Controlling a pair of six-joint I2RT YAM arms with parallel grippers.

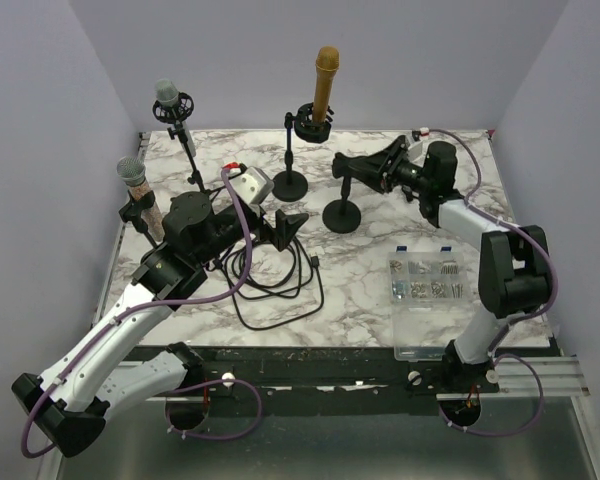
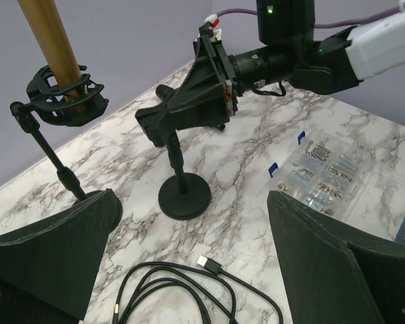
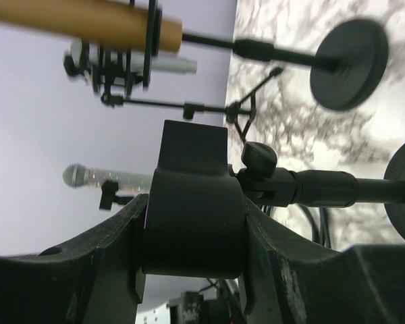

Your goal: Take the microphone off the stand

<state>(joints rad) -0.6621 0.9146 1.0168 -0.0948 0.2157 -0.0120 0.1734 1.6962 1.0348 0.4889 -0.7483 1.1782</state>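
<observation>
Gripping the black piece on top of the short stand with the right gripper, one finger pressed on each side of it. Cannot tell if this black piece is a microphone or only a clip. Sitting on the end of the stand's thin pole, with a small round knob just beside it. Resting the stand's round foot flat on the marble table, near the middle.

Holding nothing in the left gripper, with its fingers spread wide apart. Hanging high over a coiled black cable, near the short stand but not touching it.

Looking to the back, finding a gold microphone standing up in a black ring on a taller stand. Seeing a grey microphone and a sparkly microphone over on the left side, each up in a stand of its own. Spotting a clear box of small screws lying on the table on the right side, close to the right arm.
</observation>
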